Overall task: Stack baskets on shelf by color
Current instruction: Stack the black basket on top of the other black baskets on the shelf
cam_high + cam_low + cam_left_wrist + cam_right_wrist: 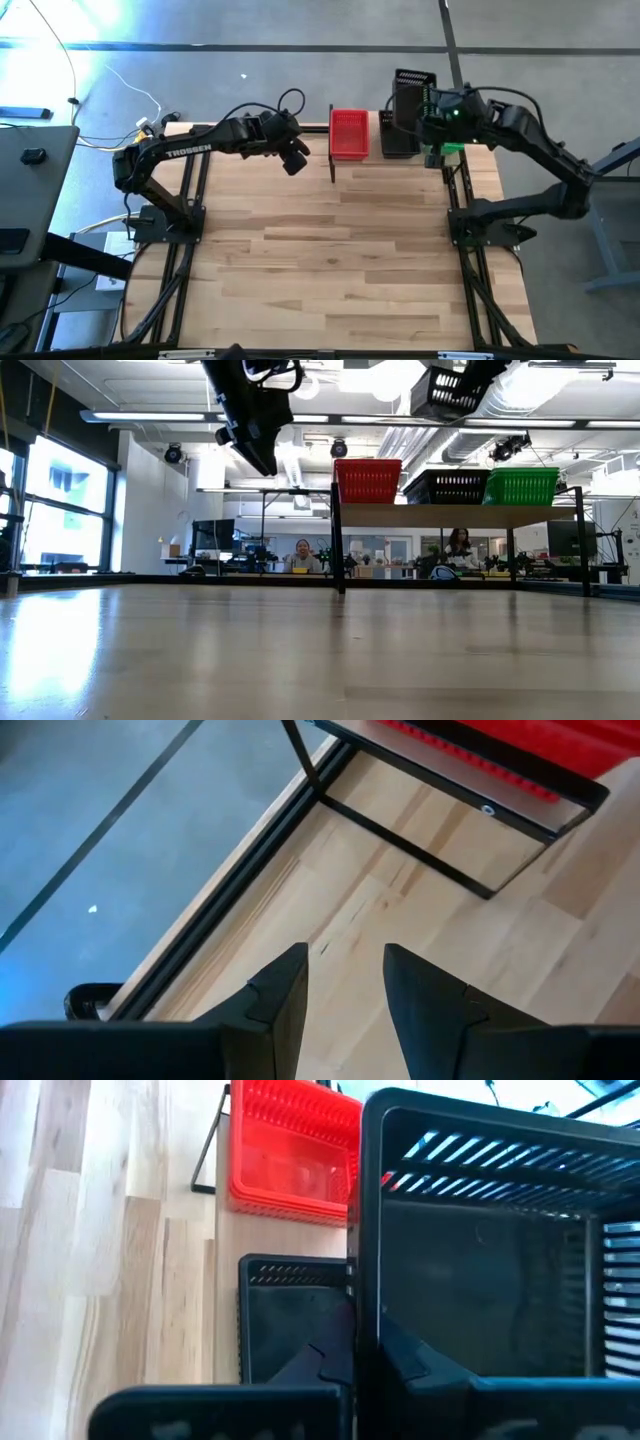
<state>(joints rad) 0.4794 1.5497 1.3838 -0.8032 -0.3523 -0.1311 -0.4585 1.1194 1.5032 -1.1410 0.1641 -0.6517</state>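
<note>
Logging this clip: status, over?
Right gripper shut on black basket, held above black stack on shelf. Left gripper open, empty, beside shelf. Nothing in the way.

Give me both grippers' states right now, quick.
Left gripper: open, empty, beside the shelf.
Right gripper: shut on a black basket, held above the shelf.

Perforated plastic red basket (348, 134), light-wood shelf (455, 515) on thin black metal frame; pale smooth wood-plank tabletop (330, 260)

Three stacks side by side on the raised light-wood shelf (450, 515) at the surface's far edge: red mesh plastic baskets (368, 481) left, black mesh baskets (447, 487) middle, green mesh baskets (521, 486) right.
</note>
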